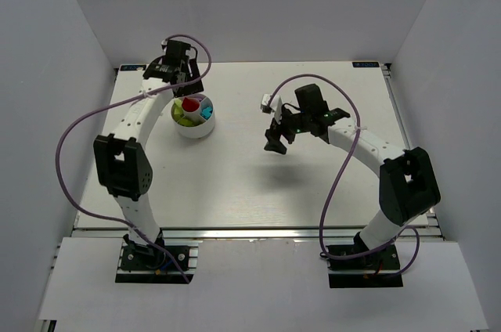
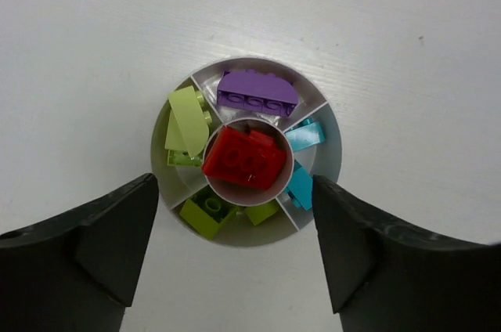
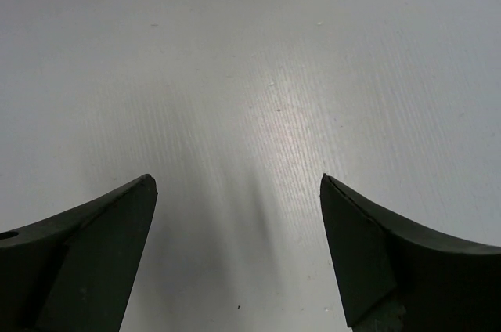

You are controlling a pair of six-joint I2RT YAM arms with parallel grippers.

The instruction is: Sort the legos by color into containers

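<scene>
Nearest the bases, the right gripper (image 3: 236, 183) hangs over bare table (image 1: 235, 183) with its jaws spread wide and nothing between them, well apart from everything else. Farther out on the left half stands the round white dish (image 2: 337, 161), and every brick I can find lies in it; the overhead view shows none loose on the table. A purple brick (image 2: 257, 91) fills the far wedge, lime-green bricks (image 2: 186, 124) lie in the wedges on the left and near side of the wrist view, and cyan bricks (image 2: 305, 135) lie on the right. A red brick (image 2: 244, 161) sits on the small middle hub, slightly askew and overhanging its rim. Above and just beyond the dish hovers the left gripper (image 2: 233, 185), let go and empty, its fingers (image 2: 117, 230) straddling the dish from overhead. The sorting looks close to done, so the main risk is undoing it. The red brick looks poorly seated, and a nudge could tip it into the green or cyan wedge. If the left arm dips as it pulls away, a finger could catch the rim, and the dish looks light enough to slide or spill its bricks.
</scene>
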